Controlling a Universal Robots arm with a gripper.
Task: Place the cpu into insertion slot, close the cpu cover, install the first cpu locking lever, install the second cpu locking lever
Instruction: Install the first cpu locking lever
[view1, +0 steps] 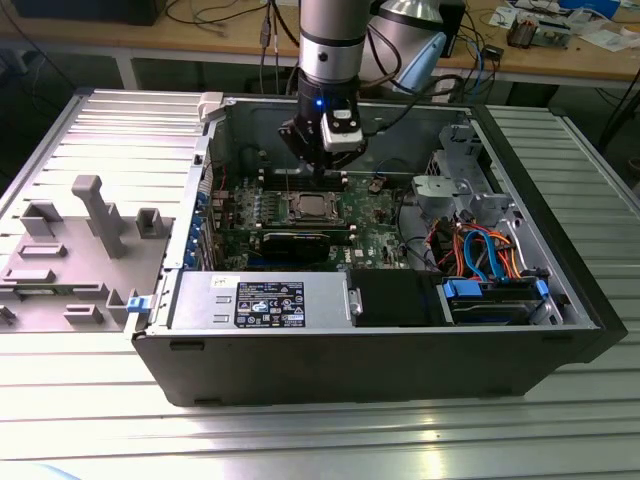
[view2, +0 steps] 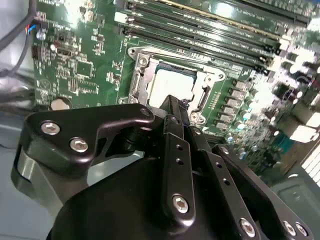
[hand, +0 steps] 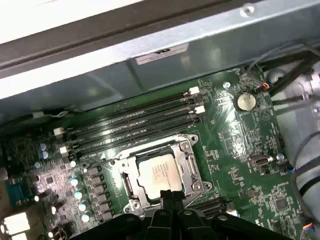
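Note:
The cpu (hand: 160, 174), a silver-grey square, lies flat in the insertion slot (view1: 305, 207) on the green motherboard. The cpu cover (hand: 190, 162), a silver frame, lies down around the cpu (view2: 172, 82), which shows through the window of the cover (view2: 141, 76). My gripper (hand: 170, 196) hovers just above the socket's edge. Its black fingers are shut with nothing between them. In the exterior view the gripper (view1: 322, 170) hangs over the board just behind the socket. The gripper (view2: 172, 104) hides one edge of the socket in the second wrist view.
Several long black memory slots (hand: 135, 125) run beside the socket. A round coin battery (hand: 245, 101) sits farther off on the board. The case's metal wall (hand: 165, 65) rises behind the slots. Drive cages and cables (view1: 480, 250) fill the exterior view's right.

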